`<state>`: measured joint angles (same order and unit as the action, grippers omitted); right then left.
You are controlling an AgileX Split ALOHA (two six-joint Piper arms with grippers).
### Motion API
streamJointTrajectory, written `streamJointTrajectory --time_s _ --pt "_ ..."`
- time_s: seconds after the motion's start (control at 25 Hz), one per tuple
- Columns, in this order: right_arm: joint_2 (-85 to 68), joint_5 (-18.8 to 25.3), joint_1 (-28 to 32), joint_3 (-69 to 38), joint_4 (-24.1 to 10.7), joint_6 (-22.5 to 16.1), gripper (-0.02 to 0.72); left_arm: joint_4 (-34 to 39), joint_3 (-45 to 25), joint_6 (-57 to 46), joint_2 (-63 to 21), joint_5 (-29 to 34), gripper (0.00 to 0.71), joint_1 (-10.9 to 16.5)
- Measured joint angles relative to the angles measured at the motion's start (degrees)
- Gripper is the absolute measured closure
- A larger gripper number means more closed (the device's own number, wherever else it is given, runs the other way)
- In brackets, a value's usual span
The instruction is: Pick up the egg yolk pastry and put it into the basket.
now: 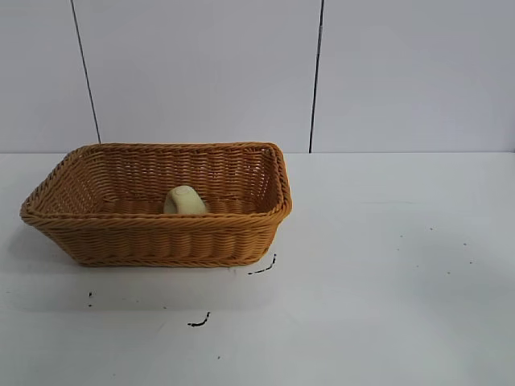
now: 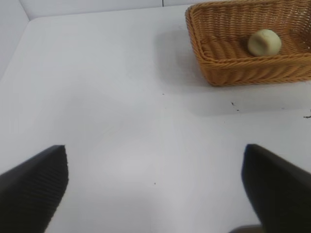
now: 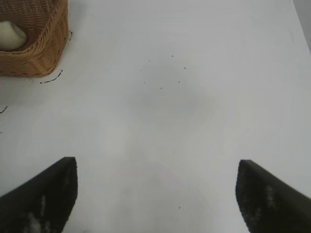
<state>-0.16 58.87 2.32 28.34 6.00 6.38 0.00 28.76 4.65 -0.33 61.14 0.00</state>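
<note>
The egg yolk pastry (image 1: 184,201), a small pale yellow dome, lies inside the orange-brown wicker basket (image 1: 153,241) near its front wall. It also shows in the left wrist view (image 2: 264,42) inside the basket (image 2: 228,63), and at the edge of the right wrist view (image 3: 10,36) in the basket (image 3: 41,53). My left gripper (image 2: 155,160) is open and empty over bare table, well away from the basket. My right gripper (image 3: 156,174) is open and empty over bare table, also far from the basket. Neither arm shows in the exterior view.
The white table (image 1: 386,265) carries small black marks near the basket's front corner (image 1: 262,268) and further forward (image 1: 199,322). A white wall with two dark vertical seams stands behind the table.
</note>
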Motion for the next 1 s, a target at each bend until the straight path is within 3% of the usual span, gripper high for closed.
streamJointTrajectory --time_s 0.44,0.72,1.0 --pt "-0.1 0.1 -0.1 0.0 0.0 0.0 0.071 0.0 0.0 0.0 0.0 0.0 0.014 0.0" --pt "-0.1 0.1 -4.5 0.0 0.0 0.0 0.071 0.0 0.0 0.0 0.0 0.0 0.014 0.0" --pt "-0.1 0.1 -1.6 0.0 0.0 0.0 0.071 0.0 0.0 0.0 0.0 0.0 0.014 0.0"
